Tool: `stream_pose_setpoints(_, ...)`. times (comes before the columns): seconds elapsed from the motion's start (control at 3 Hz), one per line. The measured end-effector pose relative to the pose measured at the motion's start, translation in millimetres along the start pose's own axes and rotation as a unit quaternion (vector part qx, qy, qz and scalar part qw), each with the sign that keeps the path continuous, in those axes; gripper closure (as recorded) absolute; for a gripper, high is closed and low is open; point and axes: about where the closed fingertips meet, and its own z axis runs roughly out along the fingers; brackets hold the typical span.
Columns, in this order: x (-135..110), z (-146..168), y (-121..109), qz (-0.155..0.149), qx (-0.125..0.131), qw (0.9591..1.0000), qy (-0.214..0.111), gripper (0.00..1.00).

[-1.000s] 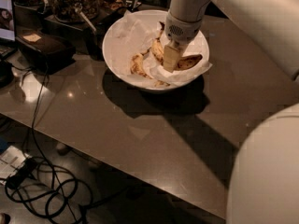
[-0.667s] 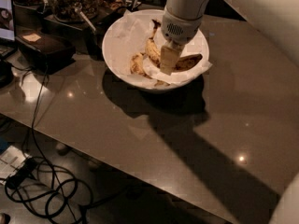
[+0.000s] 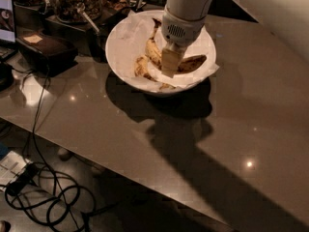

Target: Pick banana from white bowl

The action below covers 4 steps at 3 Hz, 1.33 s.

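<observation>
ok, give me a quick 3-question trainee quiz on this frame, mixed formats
1. True or false: the claw is down in the white bowl, among the fruit.
2. What lines the white bowl? A) crumpled white paper B) blue cloth C) nothing
3. Fill in: in the camera view, the long curved banana with the dark stem lies on the picture's ___ side of the claw (left/right).

Key: 1 true; 2 A; 3 left.
</observation>
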Motion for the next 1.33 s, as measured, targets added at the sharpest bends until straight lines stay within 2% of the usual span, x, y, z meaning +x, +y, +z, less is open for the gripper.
stream_pose_setpoints(0.33, -5.4, -14.4, 40.3, -0.042, -0.004, 0.999, -0.016, 1.0)
stream_pose_setpoints(0.67, -7.1, -32.0, 69.6, -0.073, 0.001, 0.9969, -0.029, 1.0)
stream_pose_setpoints(1.0, -7.0, -34.1, 70.7, -0.074, 0.003, 0.9968, -0.03, 1.0)
stream_pose_setpoints(1.33, -8.3, -42.8, 92.8, -0.085, -0.005, 0.9952, -0.049, 1.0)
